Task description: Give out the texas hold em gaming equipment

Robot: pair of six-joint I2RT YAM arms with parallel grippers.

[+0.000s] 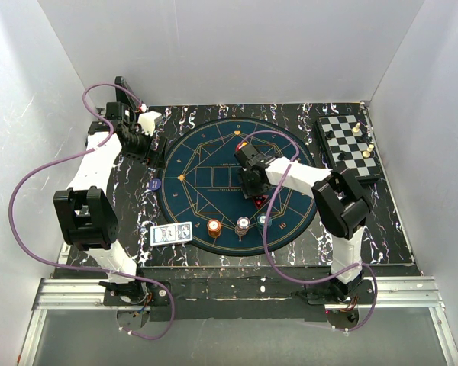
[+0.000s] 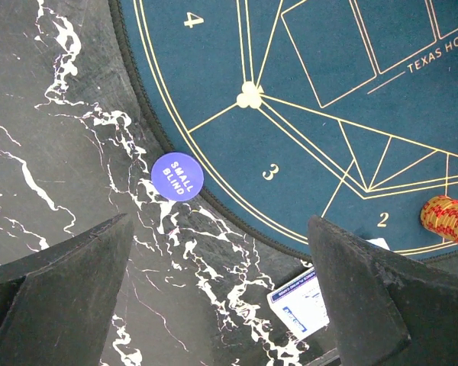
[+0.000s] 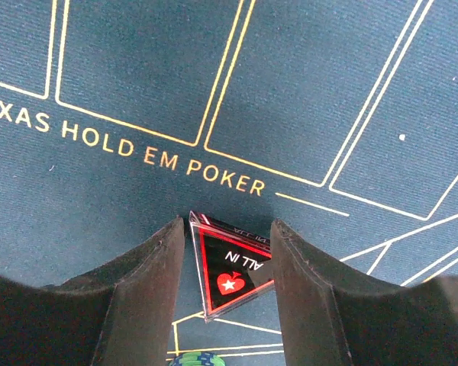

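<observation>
Right claw (image 3: 227, 229) parted around triangle marker (image 3: 229, 278), one corner hidden; left claw (image 2: 220, 223) wide above half-hidden card (image 2: 301, 305).

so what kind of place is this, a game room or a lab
Most likely a robotics lab test cell, not a game room: plain white panels box in the table, a left arm and right arm are bolted to a metal rail, and the poker mat looks like a prop.

MAT AND BOARD: A round dark-blue mat (image 1: 206, 152) covers the middle of the marbled black tabletop (image 1: 382, 229); a chessboard (image 1: 340, 141) with small pieces sits at its two o'clock.
</observation>
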